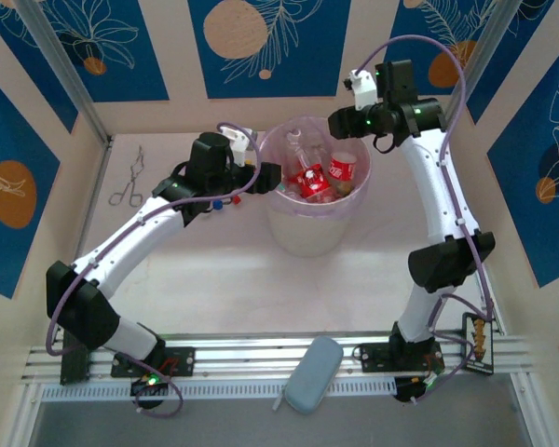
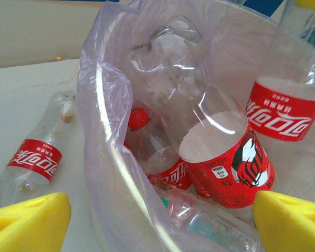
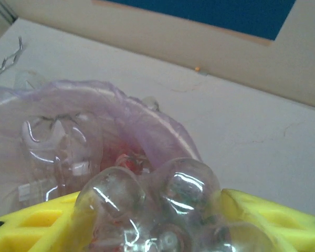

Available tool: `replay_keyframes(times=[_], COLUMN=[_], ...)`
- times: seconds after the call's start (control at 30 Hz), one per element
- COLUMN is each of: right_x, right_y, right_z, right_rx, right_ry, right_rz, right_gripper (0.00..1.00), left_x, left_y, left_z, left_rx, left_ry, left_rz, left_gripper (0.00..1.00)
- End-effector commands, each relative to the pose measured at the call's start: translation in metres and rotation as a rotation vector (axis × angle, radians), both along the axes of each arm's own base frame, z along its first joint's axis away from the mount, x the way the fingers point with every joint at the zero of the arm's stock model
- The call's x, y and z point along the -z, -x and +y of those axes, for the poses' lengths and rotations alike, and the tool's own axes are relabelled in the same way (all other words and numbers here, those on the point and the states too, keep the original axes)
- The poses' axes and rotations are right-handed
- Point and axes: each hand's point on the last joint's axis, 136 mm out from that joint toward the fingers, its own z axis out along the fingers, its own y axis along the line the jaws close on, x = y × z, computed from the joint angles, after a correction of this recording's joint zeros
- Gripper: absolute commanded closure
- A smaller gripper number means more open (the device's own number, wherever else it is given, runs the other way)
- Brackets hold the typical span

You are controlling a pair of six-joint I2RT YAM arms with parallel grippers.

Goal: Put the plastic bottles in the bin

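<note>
Risks: right gripper point(image 3: 149, 210) is clamped on held bottle point(image 3: 170, 191) above the right side of bin point(image 1: 307, 231). Let go near the rim, it may hit the rim or pile point(image 2: 226, 165) and roll out. Left gripper point(image 2: 160, 210), fingers wide apart and empty, sits at the left rim beside liner point(image 2: 100, 110); a snag could drag or tip bin. 2 wrists crowd 1 opening. Stray bottles lie on table point(image 1: 214, 279) just left of bin. Room: table bare in front of bin; forceps point(image 1: 129, 179) far left, pouch point(image 1: 314, 374) at the near edge.

I'm looking at blue wall panels point(image 1: 289, 65) with white leaf outlines and orange discs, framed in beige. The tabletop point(image 1: 354, 289) is pale and evenly lit.
</note>
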Motion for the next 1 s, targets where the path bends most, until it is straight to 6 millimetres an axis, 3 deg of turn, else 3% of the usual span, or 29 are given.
replay_keyframes(times=[0.0, 0.2, 0.3, 0.4, 0.67, 0.87, 0.97], right_x=[0.016, 0.041, 0.049, 0.039, -0.021, -0.028, -0.023], right_y=[0.014, 0.016, 0.017, 0.018, 0.029, 0.04, 0.045], right_z=[0.027, 0.052, 0.059, 0.058, 0.039, 0.022, 0.021], right_rx=[-0.112, -0.18, -0.193, -0.183, -0.117, -0.057, -0.055], right_ry=[-0.006, 0.018, 0.013, 0.012, 0.024, 0.061, 0.053], right_rz=[0.07, 0.096, 0.111, 0.082, -0.074, -0.095, -0.086], right_gripper=[0.43, 0.4, 0.31, 0.23, 0.15, 0.16, 0.24], left_x=[-0.001, -0.002, -0.002, -0.003, -0.004, -0.007, -0.007], left_y=[-0.002, -0.003, -0.003, -0.002, -0.001, 0.0, 0.001], left_z=[-0.01, -0.012, -0.012, -0.011, -0.01, -0.01, -0.009], left_rx=[0.019, 0.023, 0.024, 0.022, 0.02, 0.019, 0.018], left_ry=[0.012, 0.017, 0.019, 0.016, 0.023, 0.034, 0.033], left_rz=[0.0, -0.002, -0.002, -0.003, -0.006, -0.013, -0.013], left_gripper=[0.11, 0.12, 0.12, 0.13, 0.13, 0.13, 0.13])
